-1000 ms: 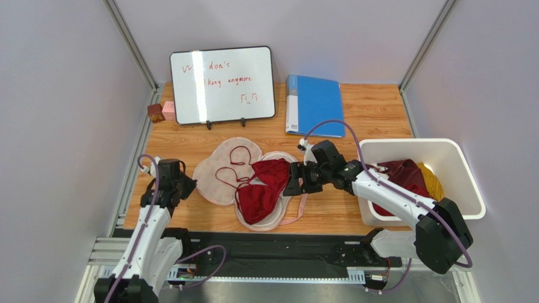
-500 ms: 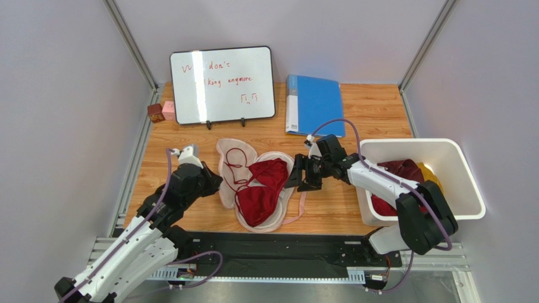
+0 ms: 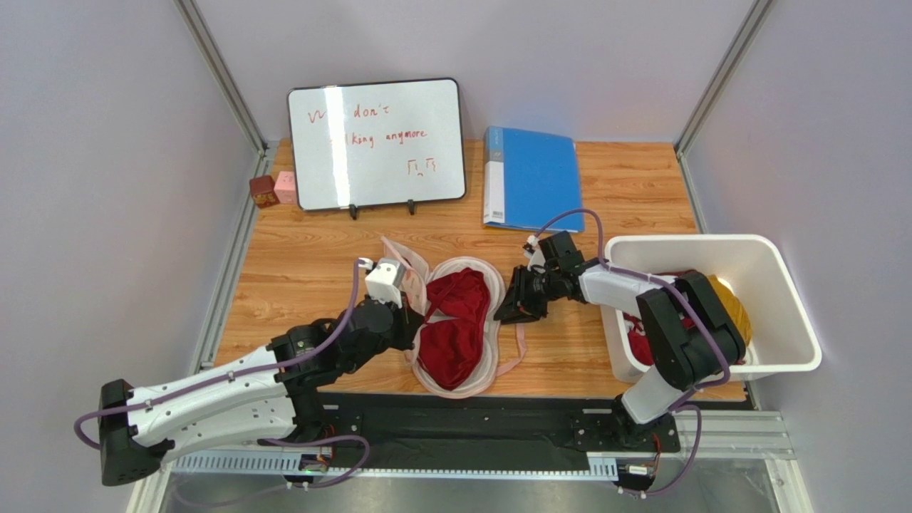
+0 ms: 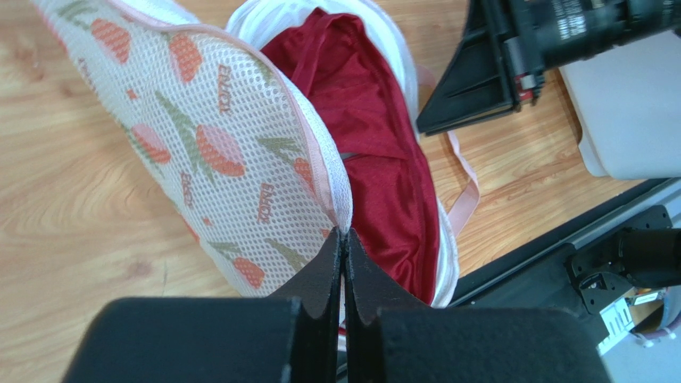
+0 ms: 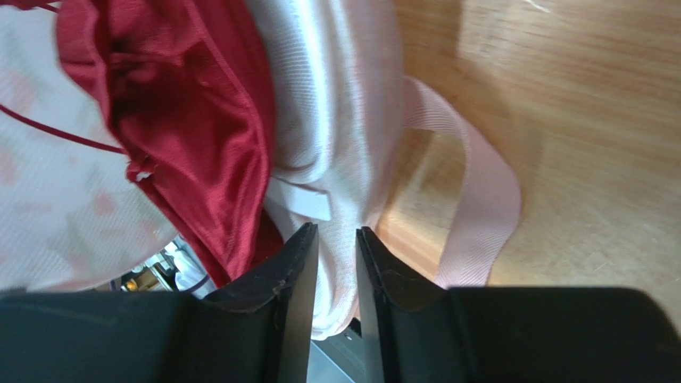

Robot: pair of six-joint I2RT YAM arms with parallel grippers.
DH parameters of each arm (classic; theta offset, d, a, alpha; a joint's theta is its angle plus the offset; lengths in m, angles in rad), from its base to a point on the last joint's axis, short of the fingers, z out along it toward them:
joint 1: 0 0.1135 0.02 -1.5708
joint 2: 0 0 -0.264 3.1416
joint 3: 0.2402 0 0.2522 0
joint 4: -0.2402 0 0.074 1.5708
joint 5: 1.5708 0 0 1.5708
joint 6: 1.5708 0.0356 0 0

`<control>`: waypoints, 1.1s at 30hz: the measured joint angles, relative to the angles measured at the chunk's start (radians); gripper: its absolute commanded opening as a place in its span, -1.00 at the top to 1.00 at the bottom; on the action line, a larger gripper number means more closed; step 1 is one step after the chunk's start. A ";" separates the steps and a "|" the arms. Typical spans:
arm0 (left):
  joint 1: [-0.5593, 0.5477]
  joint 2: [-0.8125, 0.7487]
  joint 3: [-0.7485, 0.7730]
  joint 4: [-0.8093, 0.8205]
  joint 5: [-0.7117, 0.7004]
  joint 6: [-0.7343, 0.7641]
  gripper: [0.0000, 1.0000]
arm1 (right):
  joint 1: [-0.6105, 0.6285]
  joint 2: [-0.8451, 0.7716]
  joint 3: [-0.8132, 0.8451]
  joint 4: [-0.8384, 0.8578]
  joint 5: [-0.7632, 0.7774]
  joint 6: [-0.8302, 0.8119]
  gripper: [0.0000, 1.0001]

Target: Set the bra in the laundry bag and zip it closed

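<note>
The laundry bag (image 3: 488, 361) lies open at the middle of the table, with the dark red bra (image 3: 452, 326) inside on its pale lining. My left gripper (image 3: 415, 312) is shut on the pink-trimmed edge of the bag's printed mesh flap (image 4: 208, 152), holding it raised beside the bra (image 4: 376, 152). My left gripper (image 4: 345, 238) pinches that trim at its fingertips. My right gripper (image 3: 512, 310) is at the bag's right edge. In the right wrist view my right gripper (image 5: 336, 239) has pale bag fabric (image 5: 336, 120) between its slightly open jaws, with the bra (image 5: 192, 104) to its left.
A white bin (image 3: 798, 321) with red and yellow clothes (image 3: 685, 294) stands at the right. A whiteboard (image 3: 375, 139), blue folder (image 3: 532, 176) and small blocks (image 3: 273, 189) sit at the back. The bag's pink strap loop (image 5: 471, 207) lies on the wood.
My left arm has swung right, carrying the printed flap up and over toward the bra. My right gripper's jaws have narrowed onto the bag's right edge.
</note>
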 measured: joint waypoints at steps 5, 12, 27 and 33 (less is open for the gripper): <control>-0.080 0.111 0.001 0.113 -0.016 0.053 1.00 | -0.002 0.053 -0.010 0.037 0.003 0.019 0.76; -0.180 0.232 0.003 0.221 0.006 0.126 1.00 | -0.002 0.093 -0.048 0.126 -0.005 0.078 0.73; -0.291 0.366 0.031 0.321 0.147 0.200 0.41 | -0.002 0.107 -0.048 0.161 -0.008 0.088 0.71; -0.291 0.385 0.031 0.323 0.169 0.196 -0.04 | -0.002 0.117 -0.039 0.159 -0.018 0.086 0.67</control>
